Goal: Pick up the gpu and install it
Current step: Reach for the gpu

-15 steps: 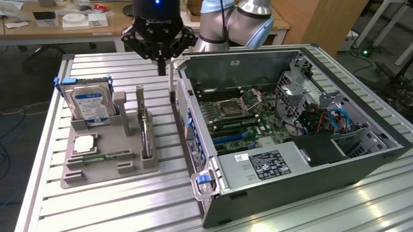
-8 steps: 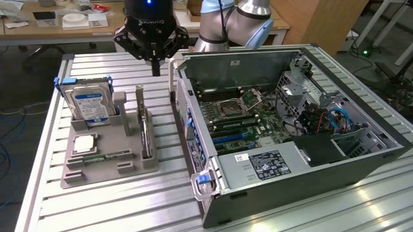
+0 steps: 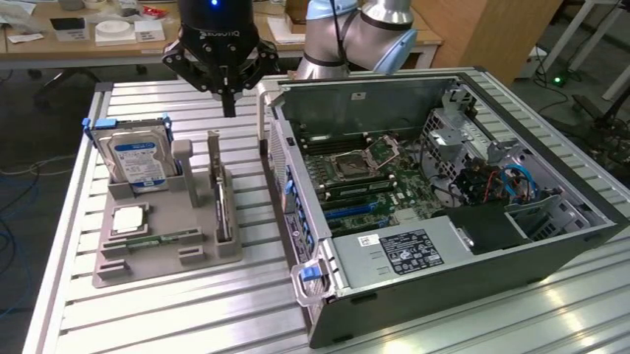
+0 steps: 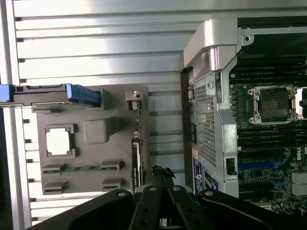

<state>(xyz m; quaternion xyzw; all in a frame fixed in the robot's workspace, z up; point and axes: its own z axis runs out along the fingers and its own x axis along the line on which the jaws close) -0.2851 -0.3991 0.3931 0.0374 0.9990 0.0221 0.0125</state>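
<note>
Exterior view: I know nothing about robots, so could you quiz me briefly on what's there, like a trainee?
1. True or false: the gripper is shut and holds nothing.
2. How does the gpu sit in the gray holder? A on edge, B flat face up, C flat face down.
3. Fill in: the hard drive stands to the exterior view's ___ of the gpu.
Key: 1 true; 2 A; 3 left.

The arm was silver with pale-blue joints, a black cable and a black, white-lettered gripper.
</note>
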